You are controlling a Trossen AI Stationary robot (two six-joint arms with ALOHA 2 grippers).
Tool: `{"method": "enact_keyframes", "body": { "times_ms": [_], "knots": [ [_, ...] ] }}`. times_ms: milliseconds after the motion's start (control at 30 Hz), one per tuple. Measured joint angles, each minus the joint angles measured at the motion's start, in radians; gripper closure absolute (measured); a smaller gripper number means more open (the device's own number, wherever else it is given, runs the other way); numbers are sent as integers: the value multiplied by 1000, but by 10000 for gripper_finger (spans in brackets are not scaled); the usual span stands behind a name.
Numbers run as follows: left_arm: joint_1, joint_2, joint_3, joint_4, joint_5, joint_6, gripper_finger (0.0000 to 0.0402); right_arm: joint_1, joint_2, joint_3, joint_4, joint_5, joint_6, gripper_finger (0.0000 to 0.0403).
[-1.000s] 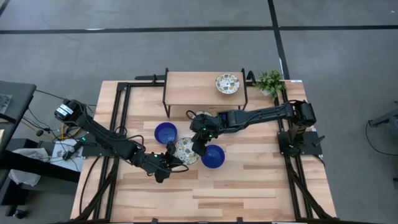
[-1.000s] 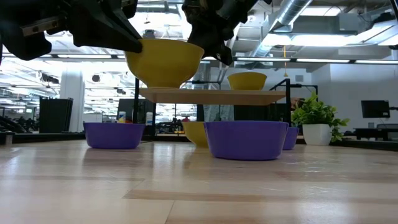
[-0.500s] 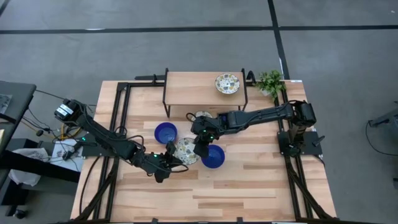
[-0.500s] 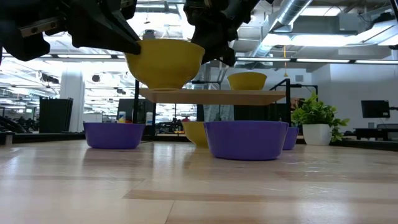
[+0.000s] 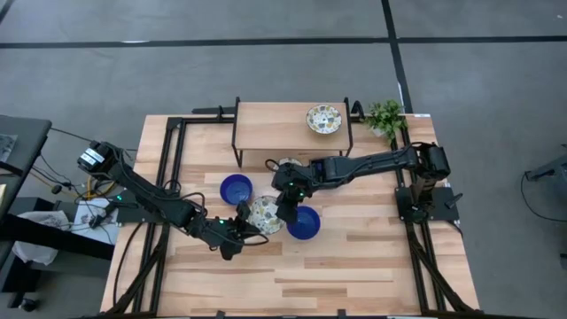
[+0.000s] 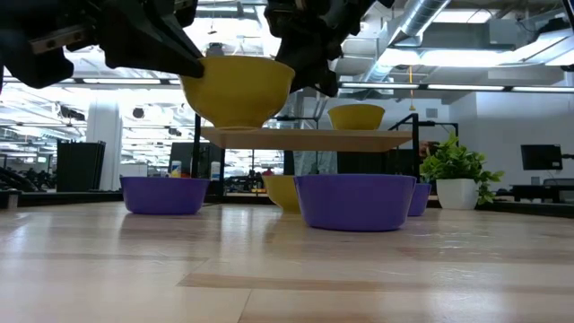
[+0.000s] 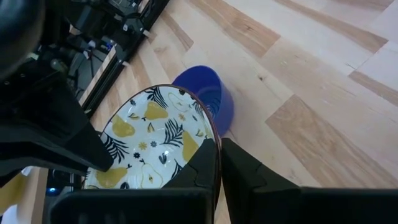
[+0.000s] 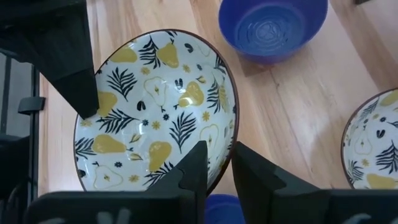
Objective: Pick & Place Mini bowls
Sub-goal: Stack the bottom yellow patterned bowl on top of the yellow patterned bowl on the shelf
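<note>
While the cream, pear-patterned round bowl (image 8: 155, 112) is held above the table centre, its rim pinched by the left gripper (image 7: 219, 146) only & the right gripper (image 8: 214, 155) part open around it, the right grip should be closed before transfer, w/o tilting.

— What colours on the held bowl (image 8: 155, 109)?
— Cream-white inside, with yellow pears and black leaf sprigs, a dark rim – its outside (image 6: 238, 90) is plain yellow.
— And the rest?
— The bowl beside it (image 8: 273, 25) is solid glossy blue; another blue bowl (image 5: 304, 222) too. The bowl on the shelf (image 5: 324, 118) carries the same floral speckle. The counter (image 5: 354, 257) is pale striped wood, the plant (image 5: 384, 115) green
</note>
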State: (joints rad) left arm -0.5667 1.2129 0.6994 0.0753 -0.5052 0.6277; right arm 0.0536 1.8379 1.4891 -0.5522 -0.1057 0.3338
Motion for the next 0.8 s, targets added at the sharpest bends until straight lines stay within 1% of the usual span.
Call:
{"method": "enact_keyframes", "body": {
  "times_ms": [267,433,800],
  "knots": [
    [1,0,0,0,1,9,392,-4,0,0,1,-4,-43,341],
    [0,0,2,1,7,28,390,-14,0,0,-4,-35,-59,341],
    [1,0,4,1,28,24,392,-28,0,0,-7,-53,-98,341]
  ]
}}
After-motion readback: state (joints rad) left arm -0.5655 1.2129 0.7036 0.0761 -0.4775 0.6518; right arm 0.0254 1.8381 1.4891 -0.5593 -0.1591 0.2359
